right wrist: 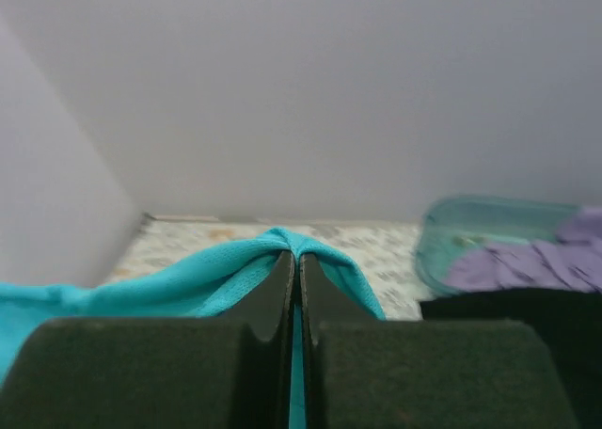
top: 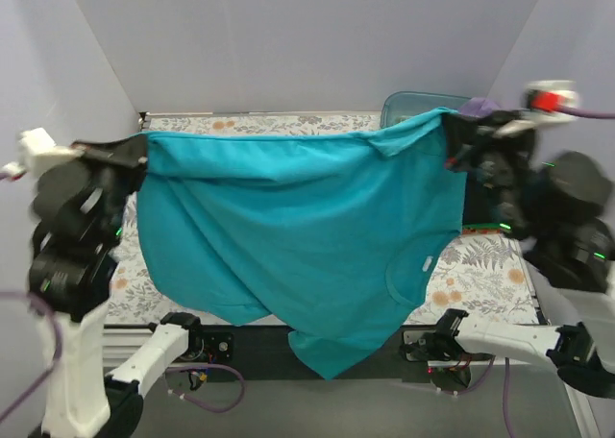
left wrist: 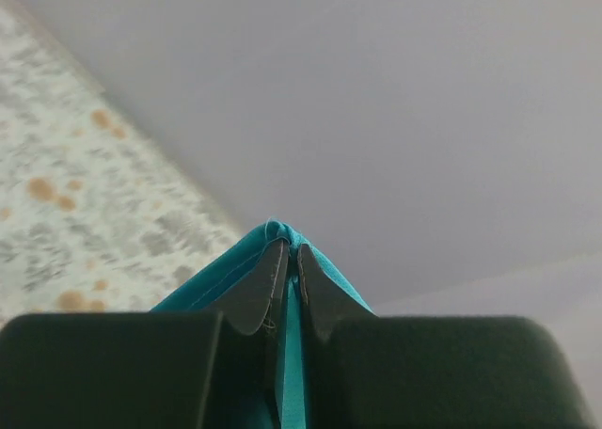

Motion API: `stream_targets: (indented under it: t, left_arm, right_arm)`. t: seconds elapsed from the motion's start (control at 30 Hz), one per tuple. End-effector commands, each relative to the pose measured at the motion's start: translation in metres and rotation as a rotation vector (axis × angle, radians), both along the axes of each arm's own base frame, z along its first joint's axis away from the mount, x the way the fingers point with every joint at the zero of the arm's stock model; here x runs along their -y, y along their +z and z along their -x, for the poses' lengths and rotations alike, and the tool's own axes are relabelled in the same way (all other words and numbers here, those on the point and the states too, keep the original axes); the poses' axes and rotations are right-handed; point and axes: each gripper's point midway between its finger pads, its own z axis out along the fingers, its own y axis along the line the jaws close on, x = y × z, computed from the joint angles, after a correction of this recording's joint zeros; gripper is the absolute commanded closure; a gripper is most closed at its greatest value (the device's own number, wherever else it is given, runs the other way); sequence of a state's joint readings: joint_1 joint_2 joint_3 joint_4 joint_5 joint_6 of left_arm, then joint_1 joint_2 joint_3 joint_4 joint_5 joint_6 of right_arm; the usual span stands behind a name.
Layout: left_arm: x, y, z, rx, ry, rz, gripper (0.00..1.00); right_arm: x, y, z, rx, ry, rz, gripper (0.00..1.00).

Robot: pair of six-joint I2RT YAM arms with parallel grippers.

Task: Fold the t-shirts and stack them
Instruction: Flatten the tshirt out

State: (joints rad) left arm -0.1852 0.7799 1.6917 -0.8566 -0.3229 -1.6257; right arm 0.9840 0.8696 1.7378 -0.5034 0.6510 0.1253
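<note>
teal-blue t-shirt (top: 288, 236) | lavender shirt (right wrist: 536, 260) | blue-green translucent tub (right wrist: 470, 227) | floral tablecloth (top: 480, 275), white with orange blooms

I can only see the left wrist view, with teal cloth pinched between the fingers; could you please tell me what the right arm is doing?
Observer: The right gripper is shut on another edge of the same teal t-shirt.
Operator: Thank you. Is the shirt lying flat?
Observer: No. It hangs as a sheet between the left gripper and the right one, over the floral table.
Operator: Is another shirt in sight?
Observer: Yes, a lavender t-shirt is bunched at the translucent tub in the table's far right corner.
</note>
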Motion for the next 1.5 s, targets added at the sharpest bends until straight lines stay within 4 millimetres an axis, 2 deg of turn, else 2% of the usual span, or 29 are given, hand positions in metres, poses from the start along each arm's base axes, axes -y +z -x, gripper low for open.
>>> stream_targets:
  t: [0.0,0.03,0.07,0.1,0.13,0.17,0.2,0.23,0.3,0.4,0.5,0.53,0.6,0.63,0.67,0.7,0.83,0.9,0.93,1.0,1.03,1.1,1.13,1.23,1.27,1.33,1.37,1.43,1.47]
  left_arm:
    - [-0.008,-0.216,-0.16,-0.708,0.158,-0.11,1.0]
    - [-0.022,-0.25,-0.173,-0.783,0.175,-0.091,1.0]
    - [-0.017,-0.293,-0.199,-0.862,0.132,-0.087,0.81]
    - [-0.024,-0.323,-0.221,-0.916,0.123,-0.077,0.35]
    - [-0.026,-0.337,-0.231,-0.948,0.123,-0.081,0.15]
    - [-0.042,-0.346,-0.239,-0.971,0.158,-0.072,0.04]
    - [-0.047,-0.372,-0.246,-1.046,0.154,-0.076,0.04]
    - [-0.053,-0.362,-0.257,-1.028,0.163,-0.079,0.04]
    - [-0.067,-0.367,-0.255,-1.076,0.195,-0.072,0.03]
    - [-0.071,-0.37,-0.244,-1.087,0.22,-0.086,0.03]
    - [-0.07,-0.379,-0.215,-1.111,0.233,-0.07,0.02]
    - [-0.067,-0.382,-0.208,-1.109,0.226,-0.068,0.02]
    - [-0.06,-0.393,-0.186,-1.108,0.193,-0.058,0.02]
    - [-0.056,-0.396,-0.181,-1.104,0.174,-0.054,0.02]
    - [-0.054,-0.4,-0.174,-1.109,0.161,-0.049,0.02]
    - [-0.051,-0.409,-0.161,-1.121,0.155,-0.037,0.02]
    - [-0.049,-0.431,-0.135,-1.157,0.167,-0.024,0.02]
    - [-0.048,-0.439,-0.126,-1.174,0.172,-0.013,0.02]
    - [-0.047,-0.449,-0.116,-1.193,0.173,-0.009,0.02]
    - [-0.048,-0.458,-0.108,-1.202,0.189,0.002,0.02]
    - [-0.047,-0.467,-0.101,-1.218,0.195,0.014,0.02]
    - [-0.044,-0.474,-0.101,-1.212,0.179,0.02,0.02]
    - [-0.042,-0.484,-0.096,-1.24,0.17,0.019,0.02]
    - [-0.042,-0.499,-0.095,-1.267,0.166,0.016,0.02]
    - [-0.042,-0.509,-0.093,-1.298,0.157,0.01,0.02]
    - [-0.041,-0.517,-0.097,-1.316,0.151,0.008,0.02]
    - [-0.04,-0.523,-0.102,-1.333,0.138,0.006,0.02]
    - [-0.038,-0.526,-0.11,-1.333,0.114,0.011,0.02]
    - [-0.036,-0.528,-0.114,-1.334,0.098,0.011,0.02]
  right_arm:
    - [-0.02,-0.129,-0.136,-0.296,-0.42,0.324,0.99]
    - [-0.036,-0.187,-0.18,-0.398,-0.287,0.373,0.99]
    - [-0.06,-0.232,-0.214,-0.433,-0.204,0.384,0.99]
    - [-0.071,-0.266,-0.251,-0.449,-0.156,0.404,0.98]
    - [-0.077,-0.286,-0.268,-0.473,-0.124,0.42,0.84]
    - [-0.085,-0.283,-0.286,-0.457,-0.096,0.418,0.63]
    - [-0.089,-0.325,-0.307,-0.538,-0.079,0.473,0.43]
    - [-0.091,-0.327,-0.316,-0.556,-0.082,0.484,0.02]
    - [-0.092,-0.325,-0.326,-0.565,-0.095,0.508,0.02]
    - [-0.092,-0.327,-0.318,-0.573,-0.078,0.504,0.02]
    - [-0.096,-0.339,-0.286,-0.618,0.003,0.466,0.02]
    - [-0.094,-0.353,-0.266,-0.657,0.032,0.458,0.02]
    - [-0.107,-0.365,-0.241,-0.69,0.111,0.413,0.01]
    - [-0.107,-0.384,-0.221,-0.722,0.14,0.424,0.02]
    - [-0.111,-0.39,-0.211,-0.724,0.158,0.43,0.01]
    - [-0.125,-0.397,-0.198,-0.721,0.195,0.437,0.02]
    - [-0.167,-0.435,-0.157,-0.781,0.384,0.444,0.02]
    - [-0.186,-0.448,-0.146,-0.803,0.429,0.45,0.02]
    - [-0.194,-0.464,-0.143,-0.836,0.451,0.466,0.02]
    - [-0.208,-0.474,-0.139,-0.859,0.483,0.476,0.02]
    - [-0.21,-0.491,-0.138,-0.9,0.487,0.487,0.01]
    - [-0.207,-0.505,-0.142,-0.947,0.441,0.477,0.02]
    - [-0.202,-0.516,-0.144,-0.979,0.4,0.479,0.02]
    - [-0.183,-0.538,-0.147,-1.054,0.348,0.467,0.02]
    - [-0.173,-0.544,-0.151,-1.083,0.309,0.448,0.02]
    - [-0.152,-0.558,-0.15,-1.132,0.245,0.456,0.02]
    - [-0.134,-0.565,-0.155,-1.16,0.185,0.446,0.02]
    - [-0.119,-0.568,-0.16,-1.185,0.147,0.423,0.02]
    - [-0.099,-0.572,-0.166,-1.201,0.075,0.418,0.01]
